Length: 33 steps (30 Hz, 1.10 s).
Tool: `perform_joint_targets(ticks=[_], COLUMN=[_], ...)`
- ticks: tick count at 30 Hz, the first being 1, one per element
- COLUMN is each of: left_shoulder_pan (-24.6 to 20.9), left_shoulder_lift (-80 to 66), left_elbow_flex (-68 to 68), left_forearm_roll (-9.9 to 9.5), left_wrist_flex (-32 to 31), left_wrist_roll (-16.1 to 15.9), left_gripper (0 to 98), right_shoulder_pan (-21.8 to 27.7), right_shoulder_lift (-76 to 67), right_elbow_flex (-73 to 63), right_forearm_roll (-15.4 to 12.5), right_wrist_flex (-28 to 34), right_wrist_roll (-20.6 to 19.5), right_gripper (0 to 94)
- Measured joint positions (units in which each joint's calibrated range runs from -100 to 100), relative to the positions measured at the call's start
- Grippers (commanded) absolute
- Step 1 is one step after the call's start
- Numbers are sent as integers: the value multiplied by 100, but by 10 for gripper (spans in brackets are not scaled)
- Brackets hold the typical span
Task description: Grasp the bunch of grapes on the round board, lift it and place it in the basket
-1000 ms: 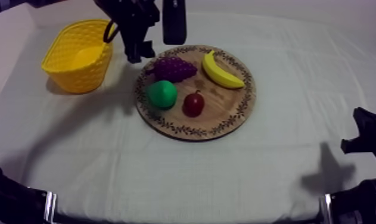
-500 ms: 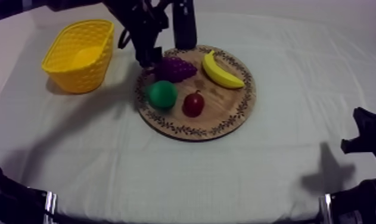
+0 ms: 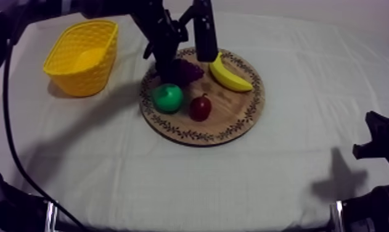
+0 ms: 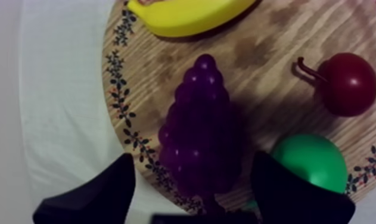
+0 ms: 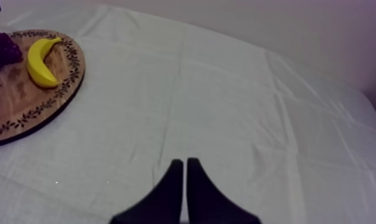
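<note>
Left gripper [image 4: 190, 184] is hanging spread wide, straddling the grapes [image 4: 199, 137], which are lying on the board [image 4: 267, 47]. Nothing's grabbed yet, so closing, lifting and carrying to the basket [image 3: 79, 77] are all waiting. Right gripper [image 5: 185, 173] is sitting pinched together.

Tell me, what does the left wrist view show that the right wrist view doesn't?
The left wrist view gives you the left gripper, its black fingers open on either side of the bunch of grapes, and the green pear beside the grapes. The right wrist view gives you the right gripper, shut on nothing, over a wide stretch of cloth. Both take in the wooden board, the banana and the grapes.
</note>
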Motion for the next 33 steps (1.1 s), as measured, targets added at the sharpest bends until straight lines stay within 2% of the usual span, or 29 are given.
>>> perform_joint_targets(ticks=[27,33], left_shoulder_pan=[-93,-76], left_shoulder_lift=[1172,1192], left_elbow_flex=[-844,-857], left_forearm_roll=[150,150], left_wrist_flex=[214,214], left_wrist_roll=[-15,-11], left_gripper=[691,650], right_shoulder_pan=[0,0], right_shoulder_lift=[0,0], right_elbow_flex=[0,0], right_forearm_roll=[0,0], right_wrist_flex=[0,-7], right_wrist_roll=[0,0], right_gripper=[5,5])
